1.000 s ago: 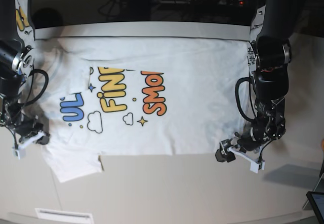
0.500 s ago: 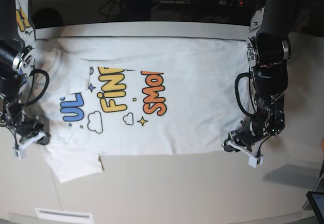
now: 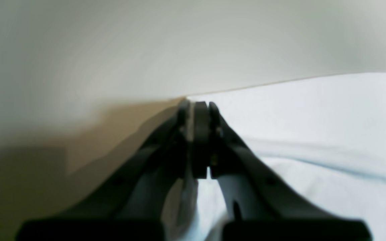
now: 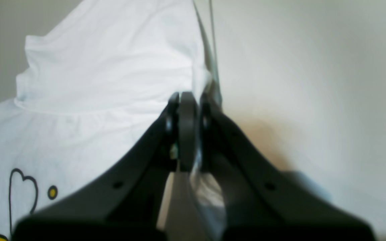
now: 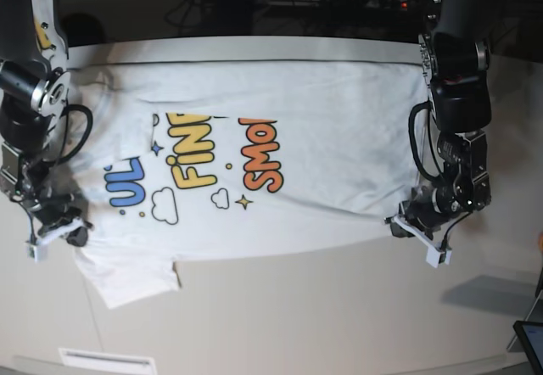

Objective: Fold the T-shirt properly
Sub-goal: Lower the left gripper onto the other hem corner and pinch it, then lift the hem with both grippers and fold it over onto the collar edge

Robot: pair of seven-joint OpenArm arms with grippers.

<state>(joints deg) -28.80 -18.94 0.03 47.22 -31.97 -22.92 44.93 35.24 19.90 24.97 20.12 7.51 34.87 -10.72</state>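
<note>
The T-shirt (image 5: 254,163) is lying spread out, print side up, across the pale table (image 5: 297,316), with its long axis running sideways in the base view. The blue, yellow and orange lettering is sitting toward that view's left half, with small clouds and stars beneath it. One short sleeve (image 5: 127,277) is sticking out toward the near table edge at the lower left, and the plain white lower body is reaching to the right.

The left gripper (image 5: 409,225), on the base view's right, is resting at the shirt's near hem corner. In the left wrist view its black fingers (image 3: 213,134) are pressed together, and a fold of white cloth (image 3: 193,201) is showing between them just behind the tips, so the left gripper (image 3: 196,107) is pinching the T-shirt (image 3: 313,134) at its edge. The hem is rising slightly toward this grip.

The right gripper (image 5: 58,226), on the base view's left, is sitting at the shirt's edge just above the sleeve. In the right wrist view its fingers (image 4: 206,134) are likewise pressed together, with crumpled white fabric caught between them, so the right gripper (image 4: 187,98) is pinching the T-shirt (image 4: 95,83) too. A cloud outline and a yellow dot are showing at that view's lower left.
</note>
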